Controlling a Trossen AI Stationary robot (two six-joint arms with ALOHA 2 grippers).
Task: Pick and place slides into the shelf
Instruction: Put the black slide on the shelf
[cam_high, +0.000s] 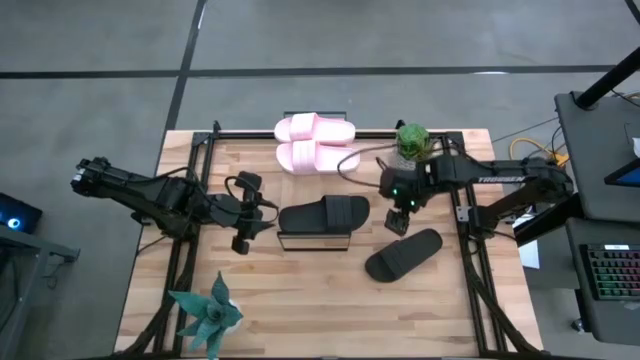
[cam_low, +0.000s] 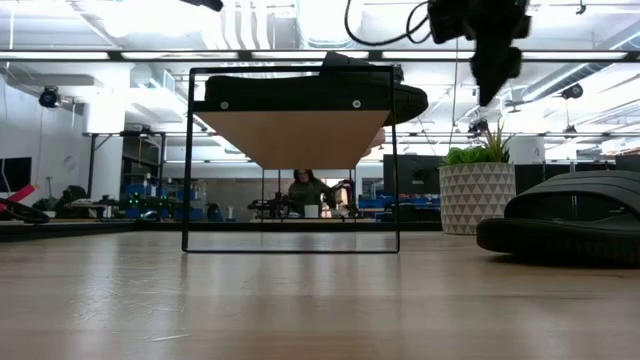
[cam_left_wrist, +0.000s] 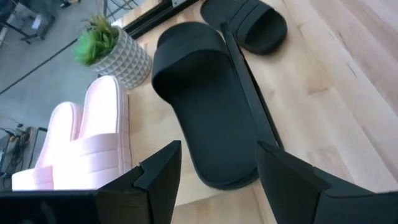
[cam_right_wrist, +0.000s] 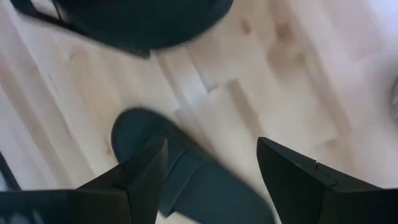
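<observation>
The shelf (cam_high: 312, 241) stands mid-table with one black slide (cam_high: 323, 214) lying sole-down on its plank top (cam_low: 290, 140). A second black slide (cam_high: 403, 255) lies flat on the table to the right of it. Two pink slides (cam_high: 316, 142) lie side by side at the far edge. My left gripper (cam_high: 268, 216) hangs open just left of the shelf, facing the slide on it (cam_left_wrist: 208, 118). My right gripper (cam_high: 400, 222) is open and points down above bare table beside the slide on the table (cam_right_wrist: 186, 180), touching nothing.
A potted green plant (cam_high: 413, 140) stands at the far right beside the right arm. A teal star-shaped plant (cam_high: 207, 315) sits at the near left corner. Black frame rails (cam_high: 470, 250) run along both table sides. A person (cam_low: 305, 190) sits in the room behind.
</observation>
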